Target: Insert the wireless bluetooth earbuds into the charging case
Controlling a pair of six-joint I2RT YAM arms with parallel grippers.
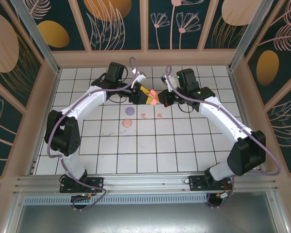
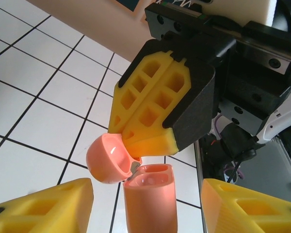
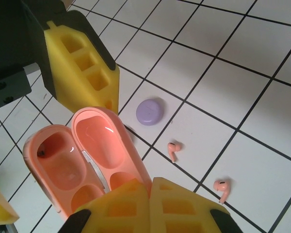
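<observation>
Well, at the near edge the left arm (image 1: 68, 138) and the right arm (image 1: 243, 154) bow outward and reach up the white tiled table (image 1: 184, 145) to meet over its far middle.

First thing on the tiles is a round pink disc (image 1: 127, 123). Just beyond it sits a purple disc (image 1: 129, 111), close to the pink one but not touching. To the right of the discs, two salmon-pink earbuds (image 3: 172, 150) lie loose on the tiles. One is near the purple disc, and the second earbud (image 3: 222, 188) is a little further right, with a gap between them. Both are out on the table, outside the case.

Past them, up off the tiles, is the salmon-pink charging case (image 3: 94, 136), swung open with its two halves splayed and the moulded hollows showing. The right claw (image 3: 149, 187) has its yellow fingers pressed together, pinching the edge of one half, and that pinch is what carries the case.

Facing it from the other side, the left claw (image 2: 148, 194) is spread. It has one yellow finger on each side of the case, with clear space on both sides, so it touches nothing.
</observation>
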